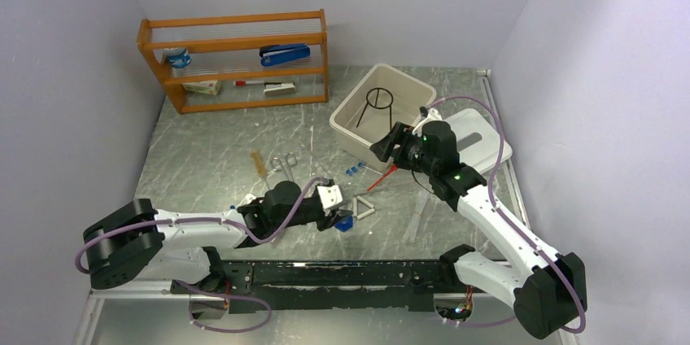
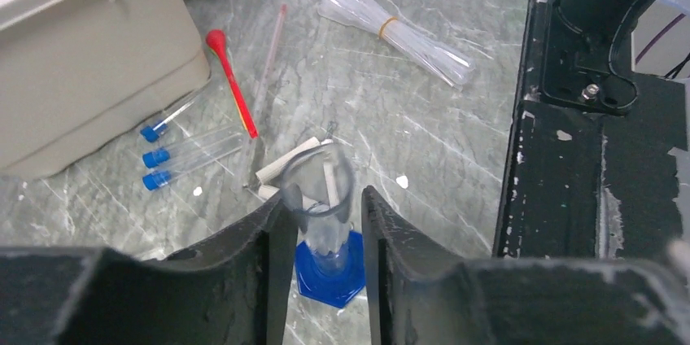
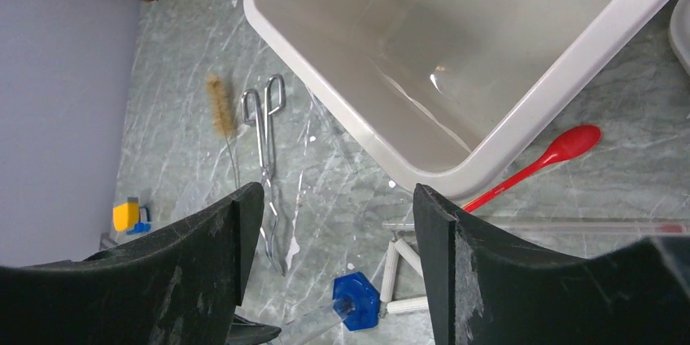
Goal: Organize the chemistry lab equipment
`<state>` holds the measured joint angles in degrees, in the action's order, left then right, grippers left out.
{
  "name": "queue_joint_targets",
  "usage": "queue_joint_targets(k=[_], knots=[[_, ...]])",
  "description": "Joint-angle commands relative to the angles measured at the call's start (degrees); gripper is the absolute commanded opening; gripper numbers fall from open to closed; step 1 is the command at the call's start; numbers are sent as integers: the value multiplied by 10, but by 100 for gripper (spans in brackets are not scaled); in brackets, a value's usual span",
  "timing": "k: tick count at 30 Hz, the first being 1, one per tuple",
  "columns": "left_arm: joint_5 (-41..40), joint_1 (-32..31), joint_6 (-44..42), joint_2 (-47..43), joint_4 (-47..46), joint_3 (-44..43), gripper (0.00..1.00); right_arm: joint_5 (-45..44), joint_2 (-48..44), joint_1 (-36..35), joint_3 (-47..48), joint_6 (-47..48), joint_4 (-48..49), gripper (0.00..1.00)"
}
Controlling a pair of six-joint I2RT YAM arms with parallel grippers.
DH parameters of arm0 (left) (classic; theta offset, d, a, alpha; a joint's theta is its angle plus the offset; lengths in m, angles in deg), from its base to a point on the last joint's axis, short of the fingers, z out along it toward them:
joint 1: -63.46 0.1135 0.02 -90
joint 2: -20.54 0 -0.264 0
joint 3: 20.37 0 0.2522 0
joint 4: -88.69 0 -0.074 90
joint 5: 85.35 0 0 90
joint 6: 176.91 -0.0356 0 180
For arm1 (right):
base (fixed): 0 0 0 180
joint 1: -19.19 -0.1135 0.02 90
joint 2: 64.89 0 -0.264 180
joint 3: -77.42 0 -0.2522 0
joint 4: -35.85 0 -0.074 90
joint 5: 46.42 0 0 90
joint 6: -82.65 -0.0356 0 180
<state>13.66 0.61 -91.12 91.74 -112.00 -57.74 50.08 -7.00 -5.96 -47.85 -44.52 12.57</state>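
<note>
My left gripper (image 2: 323,198) is closing on a clear graduated cylinder (image 2: 325,231), which stands upright on its blue hexagonal base (image 1: 345,224). The white triangle (image 2: 285,170) lies just beyond the cylinder. Farther on lie three blue-capped vials (image 2: 191,154) and the red spoon (image 2: 232,89). My right gripper (image 3: 338,194) hangs open and empty above the table beside the grey bin (image 3: 358,129). The black wire tripod (image 1: 378,101) stands inside that bin. Metal scissor-forceps (image 3: 264,158) and the bristle brush (image 3: 220,109) lie left of the bin. A bundle of clear tubes (image 2: 399,32) lies on the right.
A wooden shelf (image 1: 236,60) with a blue stapler and stationery stands at the back left. A white lid (image 1: 480,137) rests to the right of the bin. A small yellow-and-blue block (image 3: 128,216) sits near the left arm. A black rail (image 1: 325,272) runs along the near edge.
</note>
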Motion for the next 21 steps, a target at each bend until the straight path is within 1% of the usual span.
queue_joint_targets(k=[1, 6, 9, 11, 12, 18, 21], knots=[[12, -6, -50, 20, -56, -18, 37, -6, -12, 0, -6, 13, 16, 70], [0, -7, -57, 31, -89, -14, 33, -3, -10, 1, -1, 18, 20, 70], [-14, -6, -47, 20, -93, -17, 25, 7, -7, 0, 5, 33, 18, 70], [-36, -6, -17, 4, -74, -25, 21, 14, -10, 0, 9, 47, 14, 70], [-55, -4, 2, -4, -48, -37, 20, 21, -13, 0, 10, 56, 14, 70], [-85, 24, 124, -23, 151, -164, 20, 103, -42, 0, 13, 110, 42, 71], [-52, 59, 172, -26, 236, -220, 22, 157, -55, 0, 16, 127, 54, 71]])
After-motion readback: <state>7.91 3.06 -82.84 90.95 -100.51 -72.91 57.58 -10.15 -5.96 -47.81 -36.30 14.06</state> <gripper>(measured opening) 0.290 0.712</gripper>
